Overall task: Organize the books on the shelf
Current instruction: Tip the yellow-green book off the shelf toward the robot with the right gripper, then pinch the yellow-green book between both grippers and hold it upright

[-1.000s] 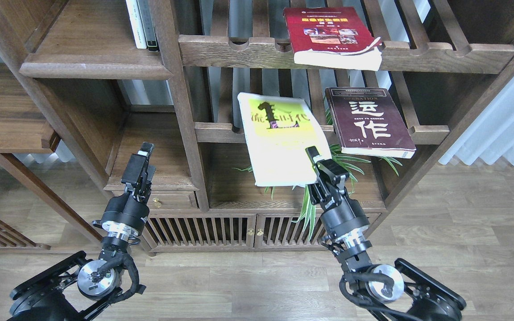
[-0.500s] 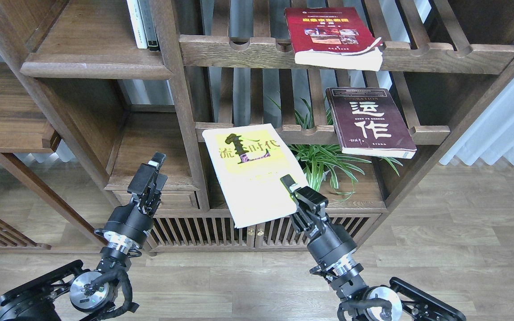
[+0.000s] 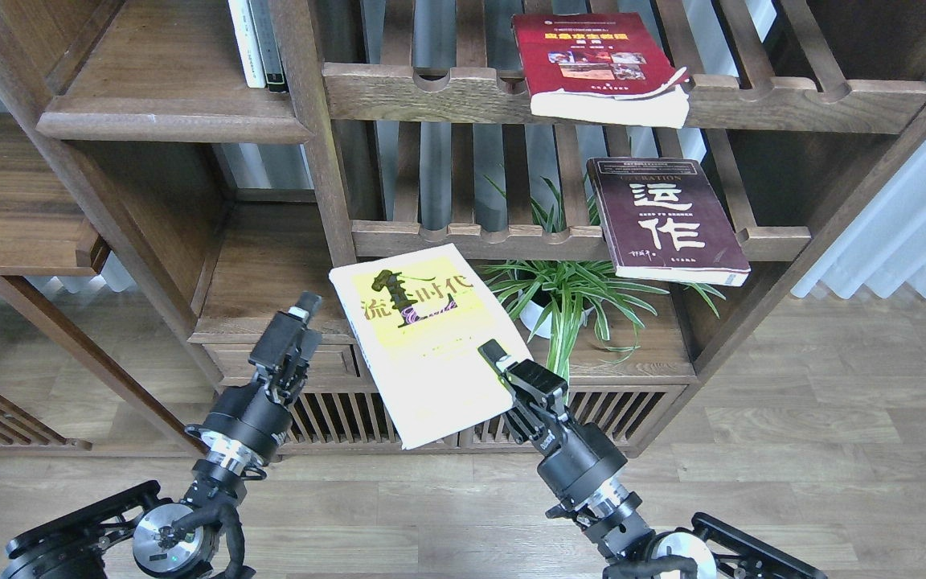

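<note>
My right gripper is shut on the near right corner of the yellow-green book. The book hangs tilted in the air in front of the low cabinet, touching no rack. A dark maroon book lies on the middle slatted rack and overhangs its front rail. A red book lies on the upper slatted rack. The solid dark brown shelf is at the upper left. My left gripper points up just left of the held book, holding nothing; its fingers cannot be told apart.
Slim white and dark-spined volumes stand at the right end of the shelf. A green potted plant sits in the compartment under the middle rack. The cabinet's slatted doors are behind both grippers. A thick upright post separates shelf and racks.
My right gripper has carried the yellow-green book off the middle slatted rack, down and to the left, uncovering the plant. The left arm has shifted right and slightly down.
</note>
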Tool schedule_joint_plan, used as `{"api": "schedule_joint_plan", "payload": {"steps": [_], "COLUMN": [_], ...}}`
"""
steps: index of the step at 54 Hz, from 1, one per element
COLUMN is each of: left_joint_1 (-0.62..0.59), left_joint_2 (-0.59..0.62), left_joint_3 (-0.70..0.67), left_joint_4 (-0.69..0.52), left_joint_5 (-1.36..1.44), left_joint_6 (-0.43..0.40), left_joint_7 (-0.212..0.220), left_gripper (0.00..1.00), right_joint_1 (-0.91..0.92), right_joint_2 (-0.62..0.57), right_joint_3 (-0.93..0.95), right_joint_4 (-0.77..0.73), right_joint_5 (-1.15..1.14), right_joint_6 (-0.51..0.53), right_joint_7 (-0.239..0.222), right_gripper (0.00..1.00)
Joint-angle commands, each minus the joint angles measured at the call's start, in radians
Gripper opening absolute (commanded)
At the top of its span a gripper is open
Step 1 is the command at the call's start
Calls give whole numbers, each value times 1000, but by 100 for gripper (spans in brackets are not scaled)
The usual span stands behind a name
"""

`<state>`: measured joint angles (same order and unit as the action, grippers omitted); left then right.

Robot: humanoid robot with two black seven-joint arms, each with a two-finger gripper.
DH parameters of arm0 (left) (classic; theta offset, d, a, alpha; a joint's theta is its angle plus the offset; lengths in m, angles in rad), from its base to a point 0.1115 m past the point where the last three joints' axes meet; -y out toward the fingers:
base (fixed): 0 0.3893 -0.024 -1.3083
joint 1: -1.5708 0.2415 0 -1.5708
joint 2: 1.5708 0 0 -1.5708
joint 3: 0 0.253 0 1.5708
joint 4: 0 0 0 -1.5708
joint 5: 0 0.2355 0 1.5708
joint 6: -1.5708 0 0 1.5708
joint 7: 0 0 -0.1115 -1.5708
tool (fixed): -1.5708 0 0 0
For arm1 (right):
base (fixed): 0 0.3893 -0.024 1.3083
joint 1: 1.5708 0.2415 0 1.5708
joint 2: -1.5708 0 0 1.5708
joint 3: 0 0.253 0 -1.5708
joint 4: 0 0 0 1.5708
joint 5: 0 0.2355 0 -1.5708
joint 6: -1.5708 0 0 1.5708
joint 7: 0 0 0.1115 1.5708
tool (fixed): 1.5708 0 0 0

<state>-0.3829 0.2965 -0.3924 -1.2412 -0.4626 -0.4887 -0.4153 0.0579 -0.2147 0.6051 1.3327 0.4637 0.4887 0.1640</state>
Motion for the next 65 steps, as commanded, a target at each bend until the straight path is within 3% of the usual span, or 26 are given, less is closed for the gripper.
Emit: {"api": "schedule_joint_plan", "payload": {"steps": [1,16,30,39,52,58,65], "left_joint_1": [-1,4,4,2,6,9,9], "left_joint_2": [-5,-10,-17,-17,-13,-16,-17], "left_joint_3": [18,81,84,87,92,96,96], "left_joint_4": [-3,-23,-37,-34,-32,-32,-32], "left_joint_5": [-1,-1,-1,1,1,1,1], "left_joint_6": [0,0,0,0,0,0,0], "left_joint_7": [3,-3,3,4,4,3,-2], "left_gripper": [90,90,87,73,71,54,44], "right_joint_1": [-3,-9,-9,-9,-6,-7,-6], "right_joint_2": [6,12,17,32,43,46,49], "right_joint_3": [-2,-11,-22,-22,-22,-22,-22], "right_joint_4": [-3,-24,-43,-43,-46,-50,-58], "right_joint_5": [-13,-20,-20,-20,-20,-20,-20], "right_joint_6": [0,0,0,0,0,0,0], "right_joint_7": [-9,-52,-54,-54,-54,-54,-54], "right_gripper": [2,2,2,2,2,2,2]}}
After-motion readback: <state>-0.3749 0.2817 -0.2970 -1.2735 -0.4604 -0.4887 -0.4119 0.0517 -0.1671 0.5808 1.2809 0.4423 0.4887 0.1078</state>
